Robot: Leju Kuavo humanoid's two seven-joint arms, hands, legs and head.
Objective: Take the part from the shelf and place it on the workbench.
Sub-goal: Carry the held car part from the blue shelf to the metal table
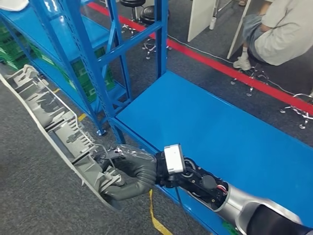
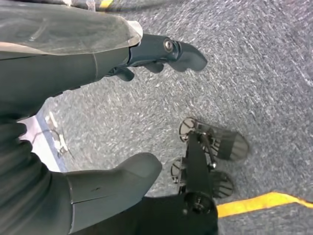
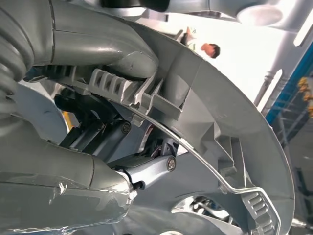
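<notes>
Grey carpet lay under the long grey ribbed plastic part (image 1: 55, 122), gripped at one end by the right hand (image 1: 129, 171) just off the blue metal workbench's (image 1: 229, 132) near edge and needing a level swing over it; left hand (image 2: 92, 122) hung empty, fingers apart.

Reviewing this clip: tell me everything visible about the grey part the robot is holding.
The part is a long, narrow grey moulding, plastic by its look, with a smooth curved outer shell and an inner face full of ribs, clips and slots. A thin wire runs along the inner side. It slants from the shelf side down toward the robot, over the carpet, not on the workbench. The right hand grips its near end, fingers wrapped around the ribbed side.
</notes>
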